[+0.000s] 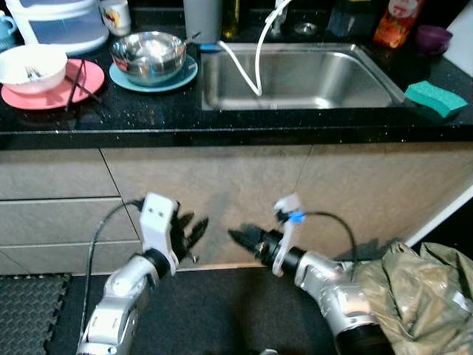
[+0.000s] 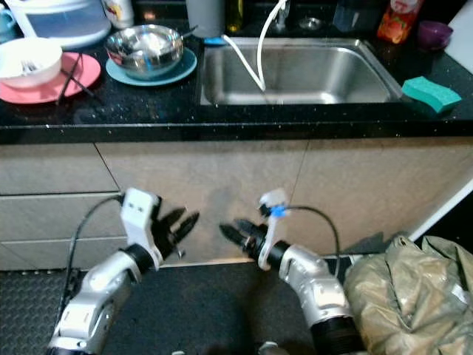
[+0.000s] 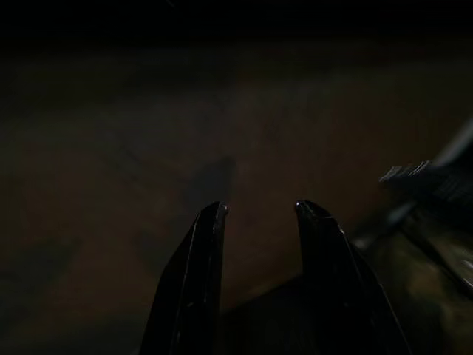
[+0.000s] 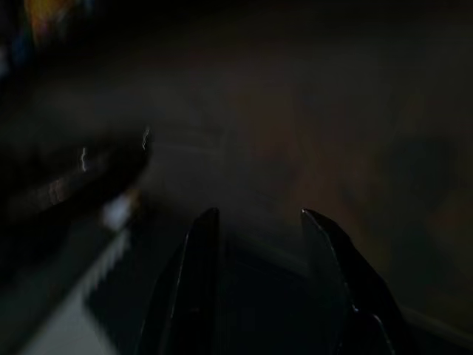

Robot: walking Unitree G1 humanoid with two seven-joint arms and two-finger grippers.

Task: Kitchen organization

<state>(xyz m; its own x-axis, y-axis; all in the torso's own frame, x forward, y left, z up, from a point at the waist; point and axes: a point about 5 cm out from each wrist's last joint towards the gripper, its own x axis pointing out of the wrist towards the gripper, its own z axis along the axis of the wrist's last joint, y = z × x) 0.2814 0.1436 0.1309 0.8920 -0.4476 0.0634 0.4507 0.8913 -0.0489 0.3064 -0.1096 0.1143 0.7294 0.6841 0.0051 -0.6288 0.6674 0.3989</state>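
Two hands, left (image 1: 198, 231) and right (image 1: 238, 237), gape empty; white bowl (image 1: 32, 65) holds perhaps cutlery.

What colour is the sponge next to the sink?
Teal green rectangular sponge, clearest in the left eye view.

- L arm: silver, bent at elbow, forearm angled up and inward; white wrist block, black cable looping off it.
- Left gripper (image 1: 194, 231): held low, fingers apart, nothing between; tips point toward right gripper.
- R arm: silver, angled up and inward, cable w/ blue band at wrist.
- Right gripper (image 1: 242, 238): low, fingers apart, empty; near left gripper, not touching.
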